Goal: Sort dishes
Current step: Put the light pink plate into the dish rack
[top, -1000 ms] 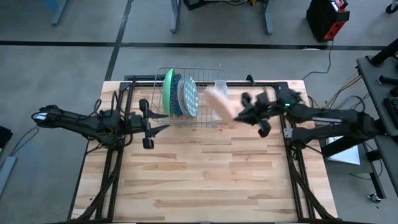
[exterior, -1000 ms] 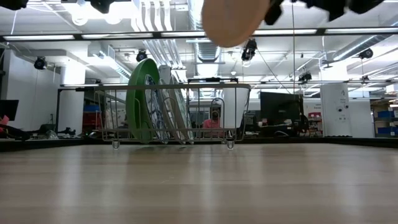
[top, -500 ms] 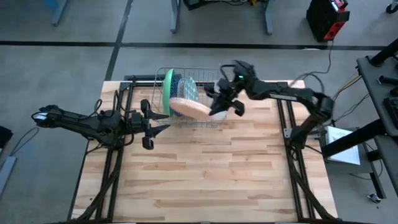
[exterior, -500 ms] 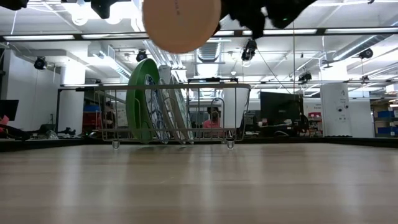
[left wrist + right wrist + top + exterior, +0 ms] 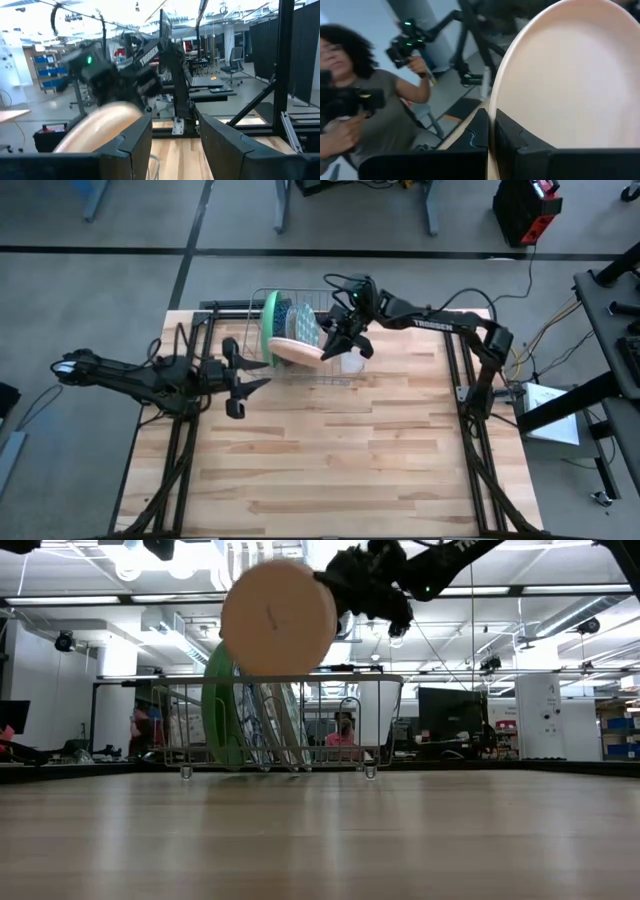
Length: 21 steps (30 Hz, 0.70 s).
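A peach-pink shallow bowl [image 5: 278, 618] hangs over the near side of the silver wire rack [image 5: 330, 376], with my right gripper [image 5: 335, 346] shut on it. The bowl also shows in the high view [image 5: 295, 352] and fills the right wrist view [image 5: 570, 85]. In the rack stand the green plate [image 5: 270, 323] at the left end and patterned plates [image 5: 297, 330] beside it, all on edge between the wires. My left gripper [image 5: 243, 375] waits open left of the rack, holding nothing. My right gripper pinches the bowl's rim [image 5: 495, 107] between its two fingers, one finger on the hollow side and one on the outer side. The fingers come from the table's right. The bowl stands nearly on edge, its underside [image 5: 270, 615] toward the near edge, clear above the rack.
A clear plastic container [image 5: 352, 362] sits at the rack's right end, under my right arm. A wide stretch of bare wooden tabletop [image 5: 330, 460] lies nearer than the rack. A person holding controllers [image 5: 365, 100] stands beyond the table.
My right gripper has carried the bowl from right of the rack toward the table's left, until it is over the rack, and slightly down. The bowl has turned so that its round underside faces the near edge. My left arm has kept still.
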{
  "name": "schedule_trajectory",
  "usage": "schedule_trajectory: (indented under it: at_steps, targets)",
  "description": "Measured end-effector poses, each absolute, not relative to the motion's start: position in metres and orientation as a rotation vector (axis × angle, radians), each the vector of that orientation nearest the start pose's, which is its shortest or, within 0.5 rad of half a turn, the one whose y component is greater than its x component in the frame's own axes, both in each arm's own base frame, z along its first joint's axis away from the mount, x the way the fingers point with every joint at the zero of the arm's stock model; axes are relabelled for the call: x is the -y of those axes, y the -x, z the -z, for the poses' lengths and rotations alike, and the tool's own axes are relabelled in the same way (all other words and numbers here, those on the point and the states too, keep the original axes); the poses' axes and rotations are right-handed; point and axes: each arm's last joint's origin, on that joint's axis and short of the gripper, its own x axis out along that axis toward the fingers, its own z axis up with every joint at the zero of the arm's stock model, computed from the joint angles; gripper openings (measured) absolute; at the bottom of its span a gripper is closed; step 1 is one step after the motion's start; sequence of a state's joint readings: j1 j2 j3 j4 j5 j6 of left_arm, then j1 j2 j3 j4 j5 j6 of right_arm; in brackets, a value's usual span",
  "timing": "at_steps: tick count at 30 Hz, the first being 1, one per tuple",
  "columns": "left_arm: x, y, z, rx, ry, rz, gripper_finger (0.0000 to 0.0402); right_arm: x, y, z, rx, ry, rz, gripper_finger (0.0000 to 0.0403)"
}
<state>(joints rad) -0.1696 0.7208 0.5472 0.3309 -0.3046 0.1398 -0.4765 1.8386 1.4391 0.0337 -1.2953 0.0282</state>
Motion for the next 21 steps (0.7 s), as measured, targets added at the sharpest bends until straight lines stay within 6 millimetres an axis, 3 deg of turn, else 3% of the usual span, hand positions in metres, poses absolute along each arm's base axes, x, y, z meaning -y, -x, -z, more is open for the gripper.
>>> schedule_trajectory:
  at_steps: [9,21]
  targets:
    - [0.019,-0.161,-0.319,0.184,-0.097,-0.148,0.0153,0.179,-0.373,-0.274,-0.331,-0.413,-0.700,0.0004]
    - [0.019,-0.162,-0.318,0.179,-0.091,-0.147,0.0153,0.182,-0.373,-0.277,-0.360,-0.412,-0.547,0.0087]
